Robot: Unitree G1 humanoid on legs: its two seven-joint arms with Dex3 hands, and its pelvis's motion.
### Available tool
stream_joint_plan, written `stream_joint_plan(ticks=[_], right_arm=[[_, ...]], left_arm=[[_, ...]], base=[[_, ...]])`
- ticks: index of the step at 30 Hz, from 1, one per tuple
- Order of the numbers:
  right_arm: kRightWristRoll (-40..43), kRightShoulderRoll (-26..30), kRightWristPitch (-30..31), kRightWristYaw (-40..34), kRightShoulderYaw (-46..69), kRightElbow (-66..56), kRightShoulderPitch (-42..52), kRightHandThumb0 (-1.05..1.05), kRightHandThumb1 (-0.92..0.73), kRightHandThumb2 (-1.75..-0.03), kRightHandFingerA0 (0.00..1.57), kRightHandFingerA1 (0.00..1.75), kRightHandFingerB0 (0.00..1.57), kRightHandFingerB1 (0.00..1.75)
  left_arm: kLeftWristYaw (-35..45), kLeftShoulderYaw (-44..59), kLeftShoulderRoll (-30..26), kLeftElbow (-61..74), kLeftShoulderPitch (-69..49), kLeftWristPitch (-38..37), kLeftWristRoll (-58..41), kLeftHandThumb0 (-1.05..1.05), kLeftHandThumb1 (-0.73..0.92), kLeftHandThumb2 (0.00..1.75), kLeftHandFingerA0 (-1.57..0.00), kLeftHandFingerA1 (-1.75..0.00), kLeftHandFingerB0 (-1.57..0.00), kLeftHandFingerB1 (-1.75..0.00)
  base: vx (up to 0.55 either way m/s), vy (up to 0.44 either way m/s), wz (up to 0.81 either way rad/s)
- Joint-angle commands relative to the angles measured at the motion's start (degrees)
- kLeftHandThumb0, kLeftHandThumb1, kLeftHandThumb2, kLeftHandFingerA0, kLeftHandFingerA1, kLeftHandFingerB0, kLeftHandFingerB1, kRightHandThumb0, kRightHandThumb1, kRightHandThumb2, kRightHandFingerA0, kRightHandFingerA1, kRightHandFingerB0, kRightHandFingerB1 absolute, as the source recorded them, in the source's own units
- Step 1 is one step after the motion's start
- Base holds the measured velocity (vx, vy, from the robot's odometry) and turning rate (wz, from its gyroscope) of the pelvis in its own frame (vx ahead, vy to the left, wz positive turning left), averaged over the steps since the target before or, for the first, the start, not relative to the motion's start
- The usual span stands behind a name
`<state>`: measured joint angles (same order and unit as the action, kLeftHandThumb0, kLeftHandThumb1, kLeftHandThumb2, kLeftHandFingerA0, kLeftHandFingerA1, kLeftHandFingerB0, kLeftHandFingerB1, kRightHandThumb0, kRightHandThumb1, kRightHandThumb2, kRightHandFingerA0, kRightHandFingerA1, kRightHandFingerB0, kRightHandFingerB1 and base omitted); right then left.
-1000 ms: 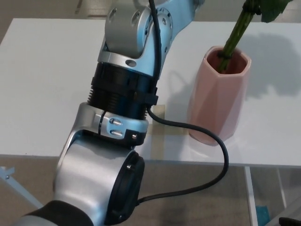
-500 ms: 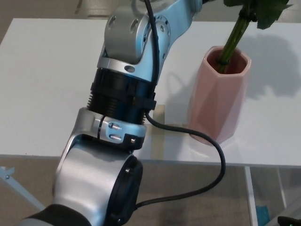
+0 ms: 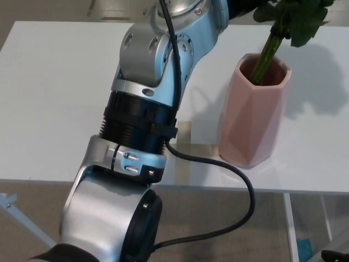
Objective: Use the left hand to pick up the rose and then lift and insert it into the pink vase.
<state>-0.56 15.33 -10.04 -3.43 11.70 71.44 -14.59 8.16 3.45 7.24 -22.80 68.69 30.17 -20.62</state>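
Rose [image 3: 268, 50] stem tip inside pink vase [image 3: 253, 112], leaning right. My left hand [image 3: 242, 6] mostly out of frame; grip unclear. Risk: tilted stem levers vase over if I push down.

Rose [image 3: 271, 46]: green stem tilted, lower end inside pink vase [image 3: 252, 115]; vase faceted, upright on table.

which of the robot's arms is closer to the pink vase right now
Left. The left arm rises from the bottom of the picture beside the pink vase and reaches above it toward the rose stem. The right arm is not in view.
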Motion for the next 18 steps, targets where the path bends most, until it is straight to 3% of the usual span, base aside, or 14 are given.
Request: stream_joint_plan(ticks=[1, 18], right_arm=[[0.7, -0.2, 0.5, 0.4, 0.2, -0.1, 0.1, -0.33, -0.64, -0.59, 0.66, 0.43, 0.54, 0.39], [0.2, -0.1, 0.3, 0.3, -0.2, -0.2, -0.1, -0.33, -0.64, -0.59, 0.66, 0.43, 0.55, 0.39]], left_arm=[[0.0, -0.4, 1.4, 1.1, -1.7, 0.0, 0.0, -0.16, 0.81, 0.66, -1.01, -1.39, -0.82, -0.91], [0.2, -0.6, 1.9, 2.3, -4.5, -0.2, -0.7, -0.17, 0.83, 0.64, -1.04, -1.38, -0.82, -0.92]], base=[[0.00, 0.000, 0.00], [0.00, 0.000, 0.00]])
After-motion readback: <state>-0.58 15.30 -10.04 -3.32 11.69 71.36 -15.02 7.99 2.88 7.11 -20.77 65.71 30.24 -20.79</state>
